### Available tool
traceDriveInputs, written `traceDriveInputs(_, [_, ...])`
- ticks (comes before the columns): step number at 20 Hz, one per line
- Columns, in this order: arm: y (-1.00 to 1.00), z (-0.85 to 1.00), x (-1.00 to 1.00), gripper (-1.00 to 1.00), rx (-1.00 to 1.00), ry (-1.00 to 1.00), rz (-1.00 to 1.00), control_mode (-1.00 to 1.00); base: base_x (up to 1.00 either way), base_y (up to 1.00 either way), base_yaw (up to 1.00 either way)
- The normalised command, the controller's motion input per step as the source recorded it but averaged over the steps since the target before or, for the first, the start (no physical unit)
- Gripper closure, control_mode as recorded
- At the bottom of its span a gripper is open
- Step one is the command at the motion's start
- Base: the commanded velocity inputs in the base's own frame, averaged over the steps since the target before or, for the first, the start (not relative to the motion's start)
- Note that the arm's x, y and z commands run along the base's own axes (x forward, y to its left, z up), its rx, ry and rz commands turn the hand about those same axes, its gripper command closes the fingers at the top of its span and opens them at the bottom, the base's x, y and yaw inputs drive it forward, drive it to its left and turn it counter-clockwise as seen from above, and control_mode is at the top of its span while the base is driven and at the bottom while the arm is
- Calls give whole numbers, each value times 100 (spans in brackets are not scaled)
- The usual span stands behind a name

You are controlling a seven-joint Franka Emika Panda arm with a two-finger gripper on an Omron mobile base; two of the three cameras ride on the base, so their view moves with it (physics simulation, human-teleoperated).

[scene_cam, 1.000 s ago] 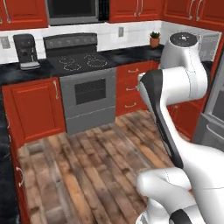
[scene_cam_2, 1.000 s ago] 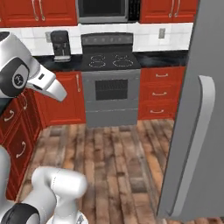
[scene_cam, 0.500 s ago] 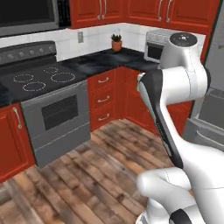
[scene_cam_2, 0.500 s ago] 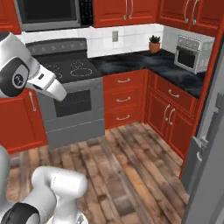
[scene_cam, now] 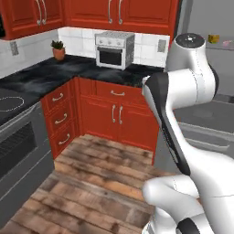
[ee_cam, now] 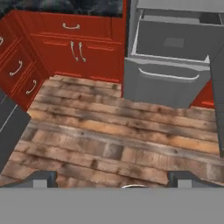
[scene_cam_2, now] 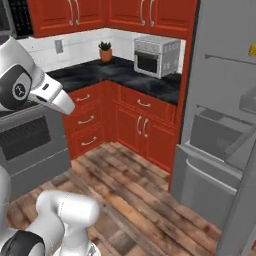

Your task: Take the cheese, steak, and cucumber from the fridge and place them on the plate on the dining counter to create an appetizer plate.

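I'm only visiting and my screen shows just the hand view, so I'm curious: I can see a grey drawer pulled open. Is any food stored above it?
Observer: Yes. The left base view shows a small yellow chunk, likely the cheese, on an upper shelf of the fridge.
Operator: Is anything next to it?
Observer: A small pinkish bit, perhaps the steak, lies just right of it on that shelf. It is too small to be sure.
Operator: And what's on the black counter I glimpse at the top?
Observer: A silver toaster oven stands on it, close to the fridge.
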Motion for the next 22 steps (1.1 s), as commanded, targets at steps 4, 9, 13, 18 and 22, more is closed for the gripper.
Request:
traceDriveInputs(4, [0, 0, 0, -100, 0, 0, 0, 100, 46, 26, -66])
traceDriveInputs(9, [0, 0, 0, -100, 0, 0, 0, 100, 61, 21, -61])
traceDriveInputs(13, [0, 0, 0, -100, 0, 0, 0, 100, 89, 17, -51])
traceDriveInputs(18, [0, 0, 0, -100, 0, 0, 0, 100, 100, 6, -38])
traceDriveInputs(22, [0, 0, 0, -100, 0, 0, 0, 100, 100, 0, -24])
